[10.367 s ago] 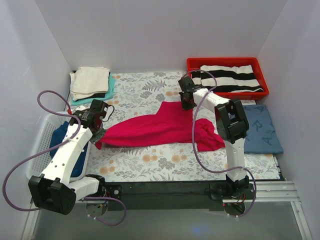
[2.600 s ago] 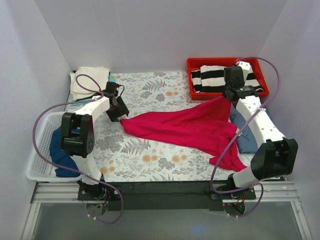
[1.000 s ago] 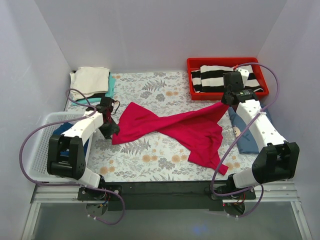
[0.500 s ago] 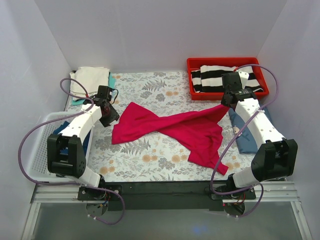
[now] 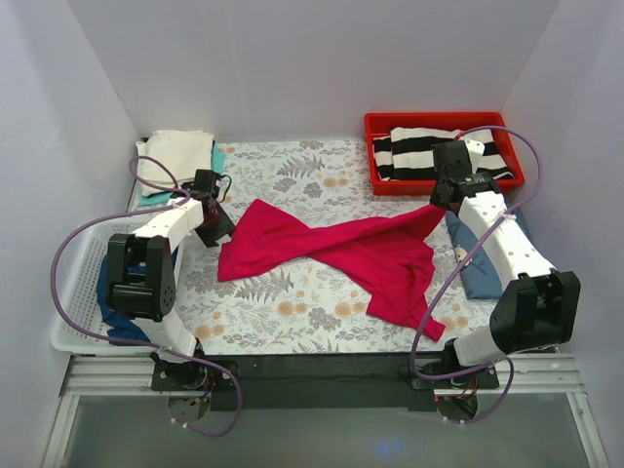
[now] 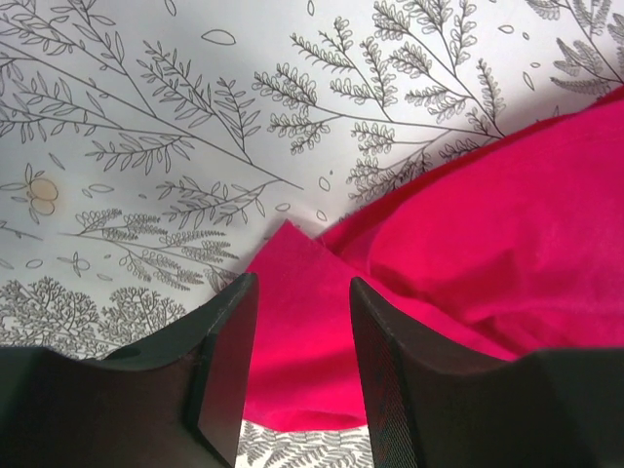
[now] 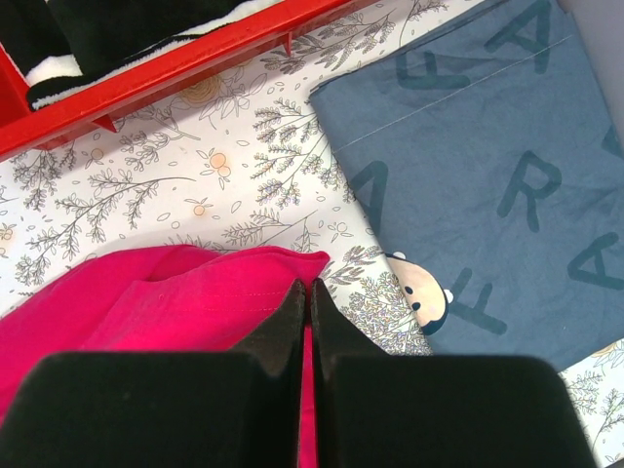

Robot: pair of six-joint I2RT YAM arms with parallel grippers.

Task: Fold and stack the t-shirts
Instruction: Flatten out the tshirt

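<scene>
The crimson-red t-shirt (image 5: 341, 249) lies spread and twisted across the flowered table. My left gripper (image 5: 216, 226) hovers open over its left corner (image 6: 302, 331), with cloth showing between the fingers but not pinched. My right gripper (image 5: 441, 200) is shut on the shirt's right corner (image 7: 195, 288), next to the red tray. A navy-blue tee (image 5: 112, 292) sits in the white basket (image 5: 73, 292). Folded cream (image 5: 175, 156) and teal (image 5: 217, 161) tees are stacked at the back left.
A red tray (image 5: 375, 156) with a black-and-white striped garment (image 5: 429, 146) stands at the back right. A grey-blue lettered cloth (image 7: 487, 166) lies flat beside my right gripper, at the right wall. White walls close in the table on three sides.
My left gripper has drawn back from the shirt's left edge toward the rear and opened a little wider. My right arm has risen and moved to the right, pulling the shirt into a new shape.
</scene>
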